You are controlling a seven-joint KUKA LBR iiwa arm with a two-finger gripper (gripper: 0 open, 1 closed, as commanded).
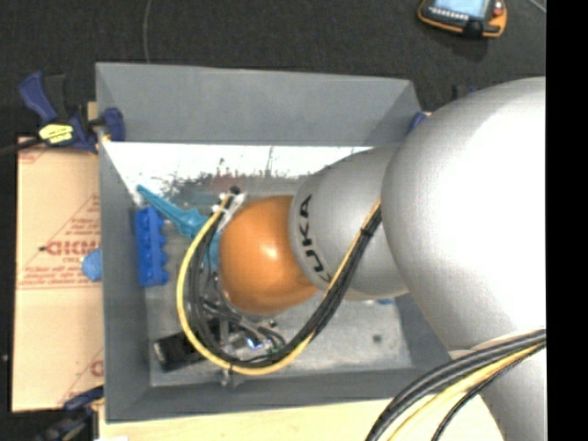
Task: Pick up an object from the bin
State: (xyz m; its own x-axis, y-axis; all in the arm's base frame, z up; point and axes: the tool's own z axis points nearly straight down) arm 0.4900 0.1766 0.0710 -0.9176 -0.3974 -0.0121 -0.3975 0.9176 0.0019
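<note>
Blue studded block (150, 248) along left wall of bin (124, 356); black thing (175, 349) lower left, just beside gripper (235, 336); whether gripper stands apart or together cannot be told

Strong light washes the silver arm (469, 182) nearly white; a pale band lights the bin (124, 338) back wall, its floor shadowed under the arm.

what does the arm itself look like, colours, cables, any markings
The arm is made of big rounded silver-grey links, one bearing black KUKA lettering, partly visible. A glossy orange dome cover caps the wrist. A yellow cable and black cables loop round the cover toward the dark gripper below it.
</note>
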